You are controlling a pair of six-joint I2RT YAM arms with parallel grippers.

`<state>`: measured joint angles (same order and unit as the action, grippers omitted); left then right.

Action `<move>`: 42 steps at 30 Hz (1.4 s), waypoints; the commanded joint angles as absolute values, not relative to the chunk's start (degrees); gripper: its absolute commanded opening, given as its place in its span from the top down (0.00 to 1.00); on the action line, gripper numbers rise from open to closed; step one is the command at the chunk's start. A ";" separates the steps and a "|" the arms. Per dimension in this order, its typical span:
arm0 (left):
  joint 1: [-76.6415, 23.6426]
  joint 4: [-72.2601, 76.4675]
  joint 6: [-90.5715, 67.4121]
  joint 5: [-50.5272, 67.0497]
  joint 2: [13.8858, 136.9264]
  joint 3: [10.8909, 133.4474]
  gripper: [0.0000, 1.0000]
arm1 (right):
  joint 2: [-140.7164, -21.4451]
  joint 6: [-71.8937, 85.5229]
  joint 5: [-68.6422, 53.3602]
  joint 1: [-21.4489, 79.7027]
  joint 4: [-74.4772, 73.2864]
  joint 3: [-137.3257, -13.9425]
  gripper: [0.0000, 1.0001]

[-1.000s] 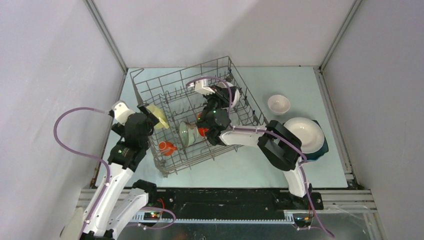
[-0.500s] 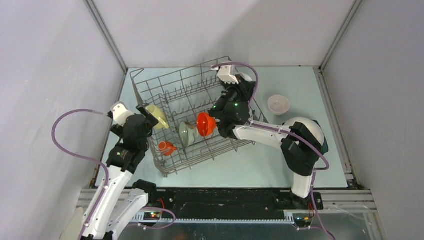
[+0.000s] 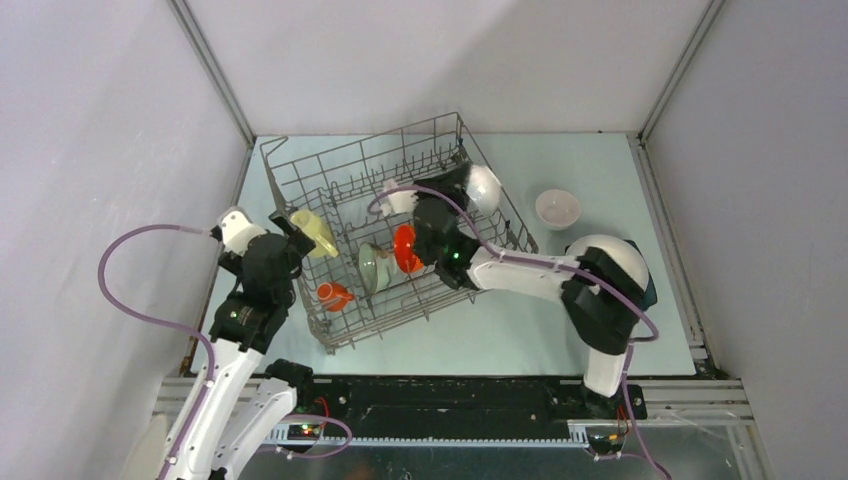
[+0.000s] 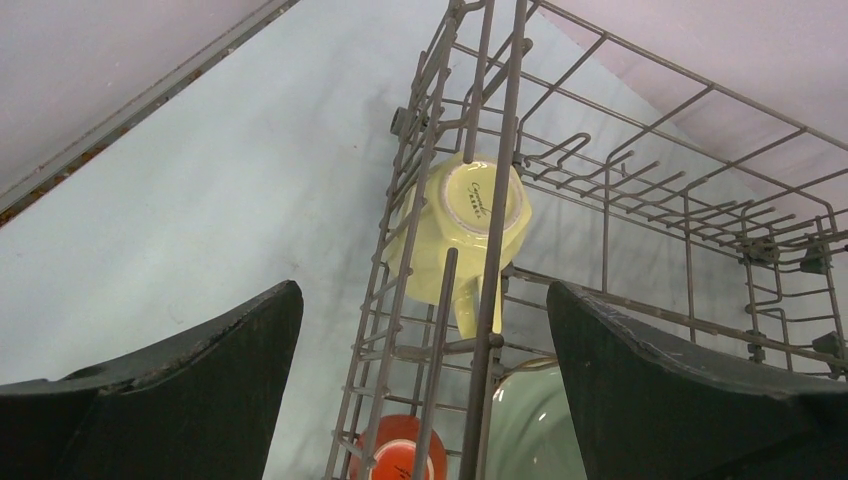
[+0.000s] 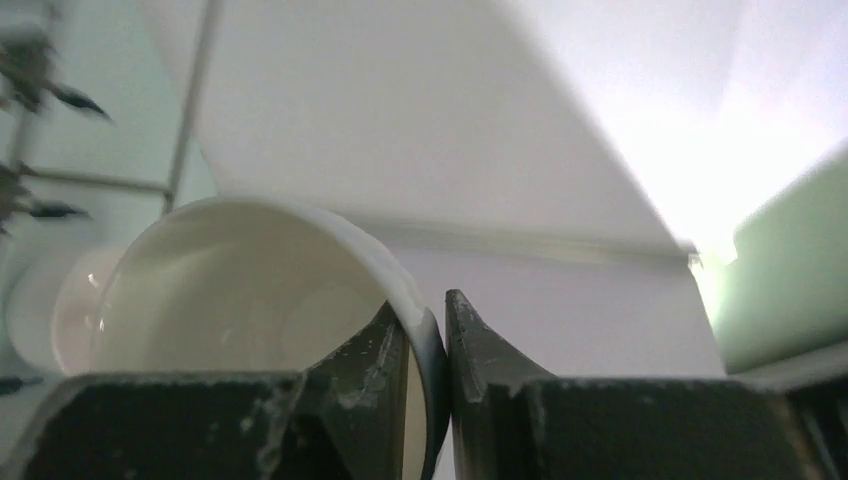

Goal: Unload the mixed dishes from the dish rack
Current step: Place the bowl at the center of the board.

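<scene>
The grey wire dish rack stands skewed at centre-left. My right gripper is shut on the rim of a white bowl, held over the rack's right side. In the right wrist view the fingers pinch the bowl's wall. In the rack are an orange bowl, a pale green bowl, a small orange mug and a pale yellow cup. My left gripper is open at the rack's left wall, beside the yellow cup. Its wrist view also shows the mug and green bowl.
A small white bowl sits on the pale green mat right of the rack. A white plate lies on a dark stack at the far right, partly behind my right arm. Grey walls enclose the table.
My right gripper kept hold of the white bowl and turned so the bowl now shows above the rack's right side. The left arm barely moved.
</scene>
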<state>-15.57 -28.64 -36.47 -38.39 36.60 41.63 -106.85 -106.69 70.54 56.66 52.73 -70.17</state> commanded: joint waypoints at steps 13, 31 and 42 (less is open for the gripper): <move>-15.38 -26.86 -35.66 -37.56 35.89 40.87 0.00 | -72.53 13.20 -7.64 26.96 -22.35 -86.93 1.00; -15.38 -25.96 -35.77 -36.95 35.29 40.09 0.02 | -81.59 34.98 -10.78 -10.24 -15.64 -70.41 1.00; -15.38 -26.10 -35.69 -36.91 36.41 40.53 0.02 | -93.54 29.74 -6.11 -7.60 -13.43 -70.49 1.00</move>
<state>-15.57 -27.88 -36.38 -37.06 36.38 40.27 -90.98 31.46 -7.35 -9.34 -19.11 -69.34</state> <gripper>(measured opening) 0.985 0.180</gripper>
